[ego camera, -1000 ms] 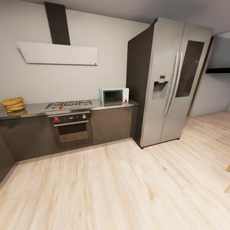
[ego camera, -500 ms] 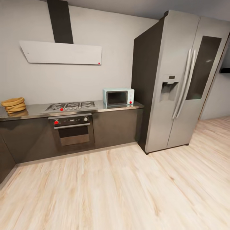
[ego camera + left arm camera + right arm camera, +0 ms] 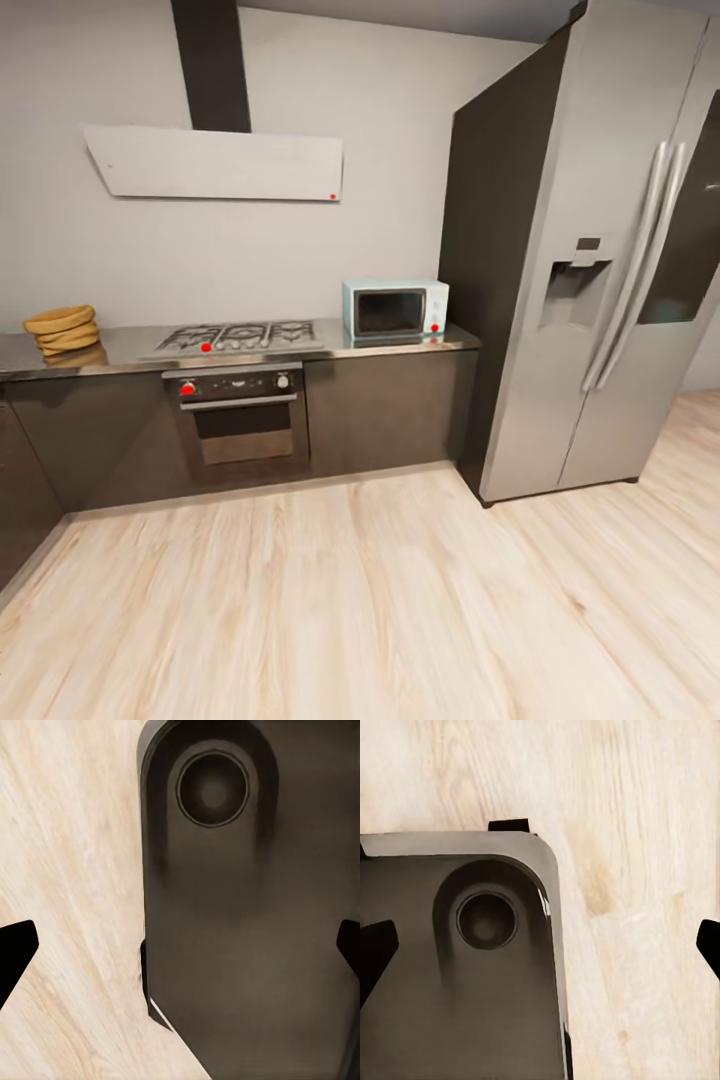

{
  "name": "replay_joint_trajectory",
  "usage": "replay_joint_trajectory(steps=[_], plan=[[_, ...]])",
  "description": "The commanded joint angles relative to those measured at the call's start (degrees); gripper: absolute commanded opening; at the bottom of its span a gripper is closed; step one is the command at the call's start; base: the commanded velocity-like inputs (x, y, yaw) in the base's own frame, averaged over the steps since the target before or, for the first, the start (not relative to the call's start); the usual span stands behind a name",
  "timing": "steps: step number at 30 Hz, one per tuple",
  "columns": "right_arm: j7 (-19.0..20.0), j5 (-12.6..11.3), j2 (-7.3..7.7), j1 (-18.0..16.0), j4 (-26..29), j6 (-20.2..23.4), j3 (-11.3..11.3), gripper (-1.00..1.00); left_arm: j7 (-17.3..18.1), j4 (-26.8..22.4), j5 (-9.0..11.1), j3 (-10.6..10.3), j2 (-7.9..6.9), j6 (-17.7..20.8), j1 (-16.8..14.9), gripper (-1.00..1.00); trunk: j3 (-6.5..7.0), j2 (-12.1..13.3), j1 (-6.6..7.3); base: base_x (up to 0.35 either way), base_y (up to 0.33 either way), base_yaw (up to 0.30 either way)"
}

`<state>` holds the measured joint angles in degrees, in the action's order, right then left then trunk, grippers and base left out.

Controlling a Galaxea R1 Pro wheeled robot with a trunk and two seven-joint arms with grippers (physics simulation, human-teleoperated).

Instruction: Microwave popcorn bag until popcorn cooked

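Bag (image 3: 65, 331) sits far left on counter (image 3: 130, 352), microwave (image 3: 395, 311) well right; both grippers spread wide, pinching nothing, aimed at floor (image 3: 380, 600).

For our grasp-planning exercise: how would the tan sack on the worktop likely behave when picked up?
The sack looks slumped with rolled folds, so probably floppy and light. It sits squat on the worktop, so it is unlikely to roll; the rim may sag when lifted.

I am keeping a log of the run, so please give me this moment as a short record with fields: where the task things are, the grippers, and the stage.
stage: approaching the kitchen, nothing grasped
popcorn bag: on the countertop, far left end
microwave: door closed, on the countertop's right end, beside the fridge
hob: between bag and microwave
left gripper: open, empty
right gripper: open, empty
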<state>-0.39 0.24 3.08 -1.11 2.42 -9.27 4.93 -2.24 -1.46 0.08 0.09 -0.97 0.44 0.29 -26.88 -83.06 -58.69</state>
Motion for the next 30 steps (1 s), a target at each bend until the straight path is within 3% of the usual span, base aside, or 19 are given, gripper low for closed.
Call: replay_joint_trajectory(steps=[1, 30], plan=[[0.03, 0.03, -0.01, -0.03, -0.05, -0.22, 0.43, 1.0, -0.14, -0.12, 0.01, 0.0, 0.0, 0.06, 0.04, 1.0, -0.05, -0.02, -0.03, 0.33, -0.093, 0.172], [0.03, 0.03, -0.01, -0.03, -0.08, -0.22, 0.43, 1.0, -0.2, -0.12, 0.01, 0.0, 0.0, 0.09, 0.03, 1.0, -0.05, -0.02, -0.03, 0.329, -0.096, 0.114]])
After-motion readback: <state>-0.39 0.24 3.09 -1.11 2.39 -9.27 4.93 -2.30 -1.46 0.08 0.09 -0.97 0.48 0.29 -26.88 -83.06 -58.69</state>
